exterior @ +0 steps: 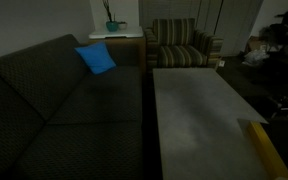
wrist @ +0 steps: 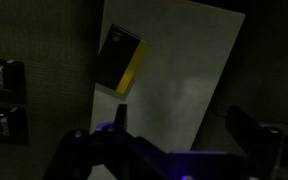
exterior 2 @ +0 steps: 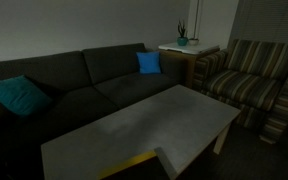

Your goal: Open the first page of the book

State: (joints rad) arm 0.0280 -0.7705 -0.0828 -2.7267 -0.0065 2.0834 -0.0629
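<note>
The book lies flat at a corner of the long grey table (wrist: 184,70). In the wrist view the book (wrist: 119,58) looks dark with a yellow strip along one edge. In both exterior views a yellow edge of it shows at the near end of the table (exterior: 267,148) (exterior 2: 134,163). Its first page is not visible. My gripper (wrist: 182,115) is open and empty, high above the table and well apart from the book. The gripper is out of view in both exterior views. The room is dim.
A dark sofa (exterior: 54,100) runs along the table's long side with a blue cushion (exterior: 96,58) and a teal cushion (exterior 2: 19,95). A striped armchair (exterior: 179,45) stands past the far end. A side table holds a plant (exterior 2: 182,40).
</note>
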